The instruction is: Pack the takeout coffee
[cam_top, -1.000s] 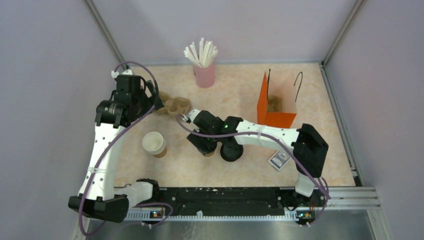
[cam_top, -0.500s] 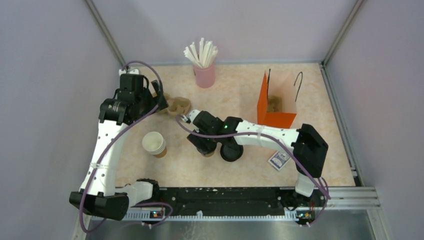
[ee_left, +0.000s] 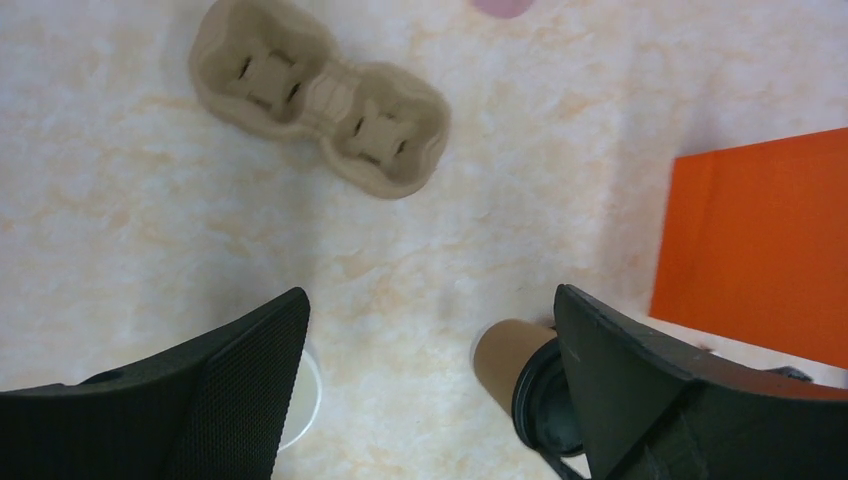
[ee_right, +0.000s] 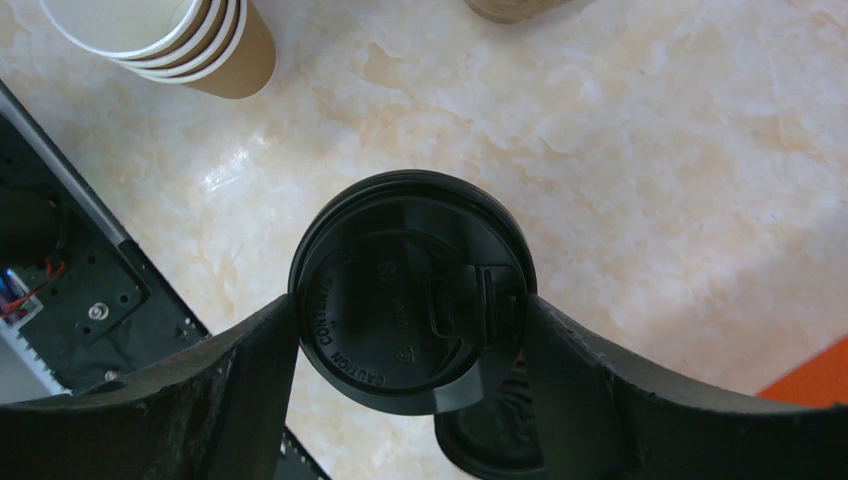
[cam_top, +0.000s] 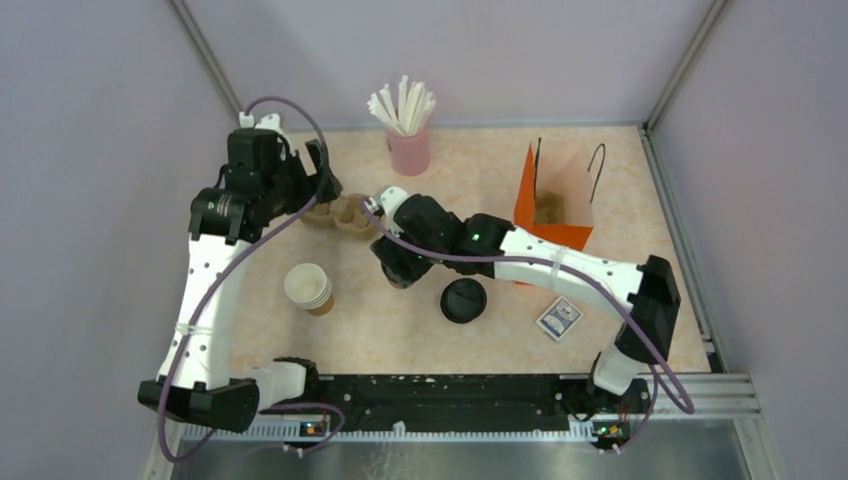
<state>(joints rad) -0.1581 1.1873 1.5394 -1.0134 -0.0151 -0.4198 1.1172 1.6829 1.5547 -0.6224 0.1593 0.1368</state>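
The takeout coffee [ee_right: 410, 290], a brown paper cup with a black sip lid, sits between my right gripper's [ee_right: 410, 300] jaws, which press on the lid's rim from both sides. In the top view the right gripper [cam_top: 400, 265] covers the cup, near the table's middle. The left wrist view shows the cup's brown wall [ee_left: 505, 355] and its lid edge. My left gripper [ee_left: 430, 300] is open with nothing in it, above the bare table near the carrier. The orange bag [cam_top: 553, 200] stands open at the back right.
A pulp cup carrier [cam_top: 345, 212] lies just behind the right gripper. A stack of lidless cups [cam_top: 308, 287] stands front left. A loose black lid [cam_top: 463, 300] and a small packet [cam_top: 559, 320] lie front right. A pink holder of straws [cam_top: 408, 150] is at the back.
My right gripper has moved up with the coffee. My left gripper has drawn farther back.
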